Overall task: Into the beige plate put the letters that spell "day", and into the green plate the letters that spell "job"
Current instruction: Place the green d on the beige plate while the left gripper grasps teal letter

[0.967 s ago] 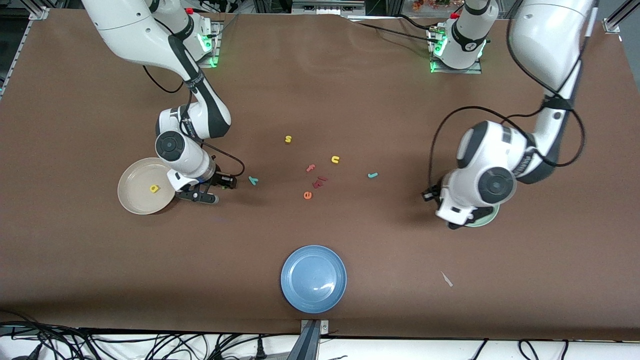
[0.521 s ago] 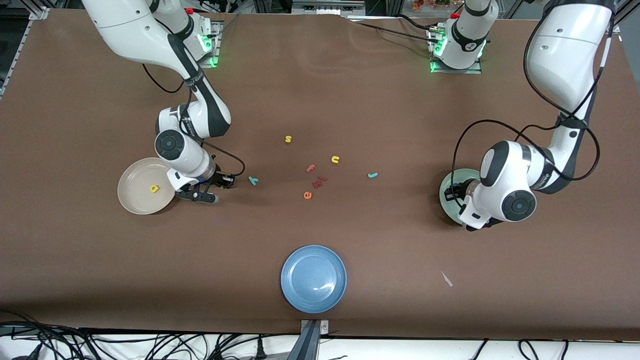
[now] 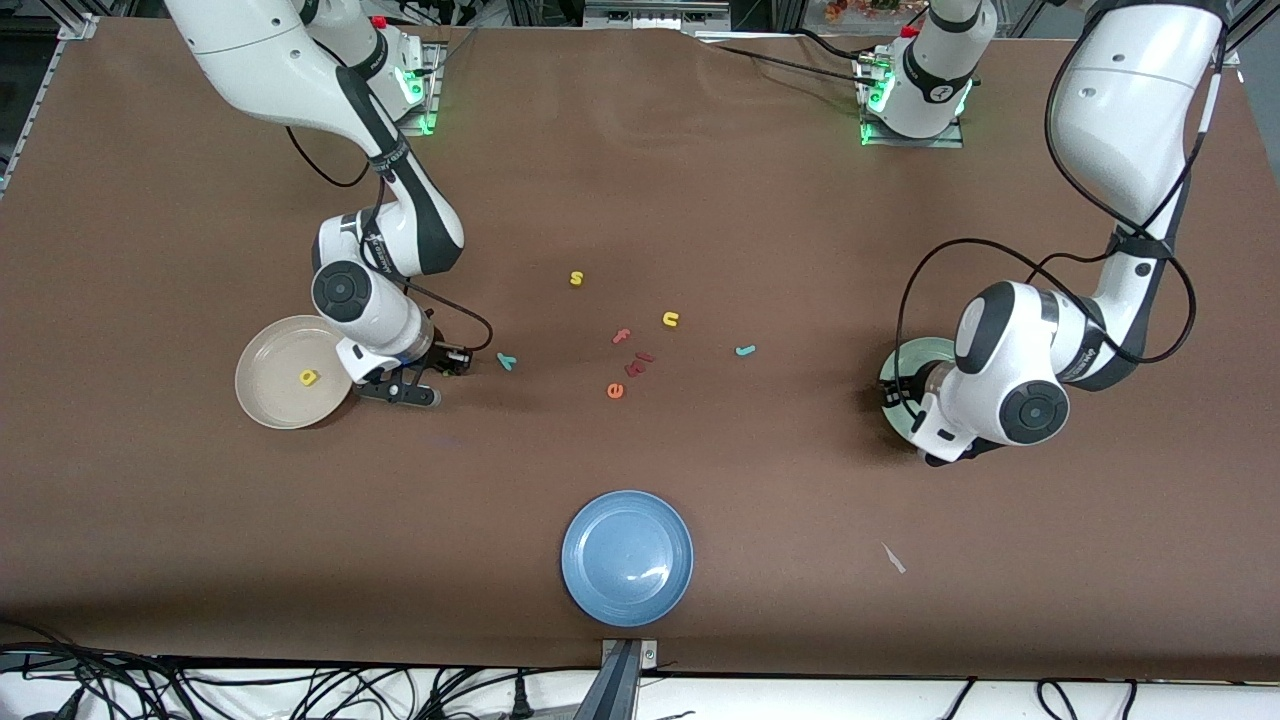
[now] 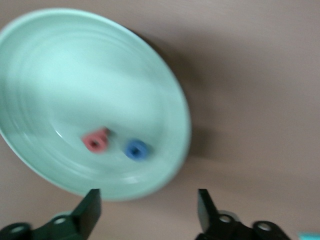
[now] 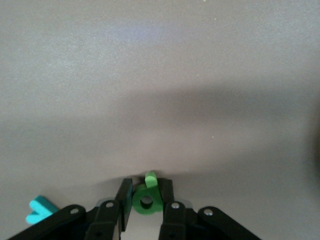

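Currently the right gripper [image 5: 145, 200] pinches the green "d" [image 5: 146, 199] on the tabletop [image 3: 640, 180] beside the beige plate [image 3: 270, 400]. Foam: light, soft; grip its flat sides gently. The left gripper [image 4: 148, 210], jaws spread, hangs over the green plate [image 4: 75, 65].
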